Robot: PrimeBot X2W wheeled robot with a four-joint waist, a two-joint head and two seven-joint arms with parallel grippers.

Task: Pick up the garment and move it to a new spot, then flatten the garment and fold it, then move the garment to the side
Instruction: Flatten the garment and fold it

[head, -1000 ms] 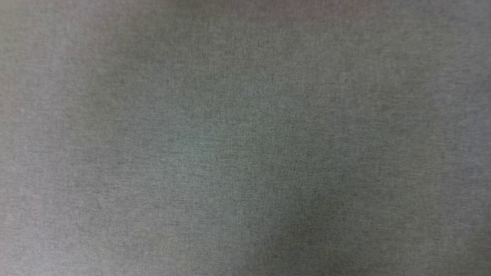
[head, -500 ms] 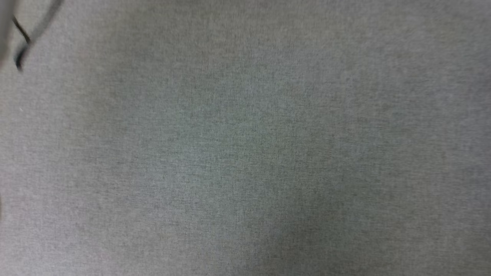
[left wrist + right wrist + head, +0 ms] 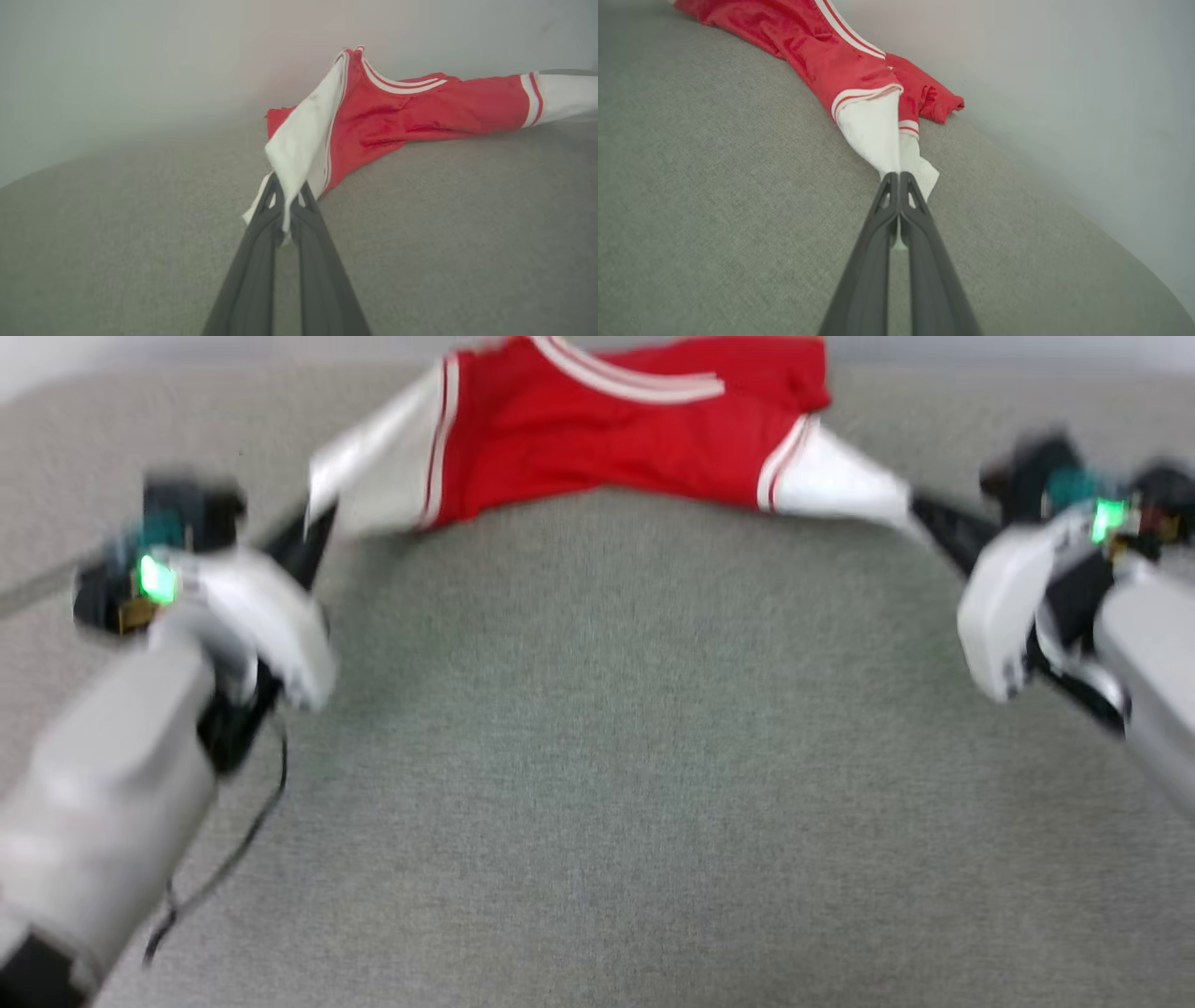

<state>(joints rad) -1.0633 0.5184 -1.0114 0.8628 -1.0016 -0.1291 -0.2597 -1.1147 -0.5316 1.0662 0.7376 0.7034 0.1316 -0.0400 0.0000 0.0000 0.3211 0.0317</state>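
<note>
Half a second before, the head view held bare grey cloth; the camera had since swung up. The grey fabric-covered bench (image 3: 597, 756) ran back to a pale wall (image 3: 117, 56). The garment (image 3: 616, 429) lay stretched near the bench's far edge. The left end effector (image 3: 316, 523) and right end effector (image 3: 924, 513) each pinched a white sleeve.

Blur smears both arms in the head view: the left gripper (image 3: 316, 523) and the right gripper (image 3: 922, 511) read as dark streaks, their jaws indistinct. The picture's edges cut off the left forearm (image 3: 103, 803), the right forearm (image 3: 1153, 653) and the top of the garment (image 3: 616, 439). In the left wrist view a white sleeve (image 3: 299, 144) partly covers the jaw tips, and the far sleeve (image 3: 567, 98) runs off the right edge.
</note>
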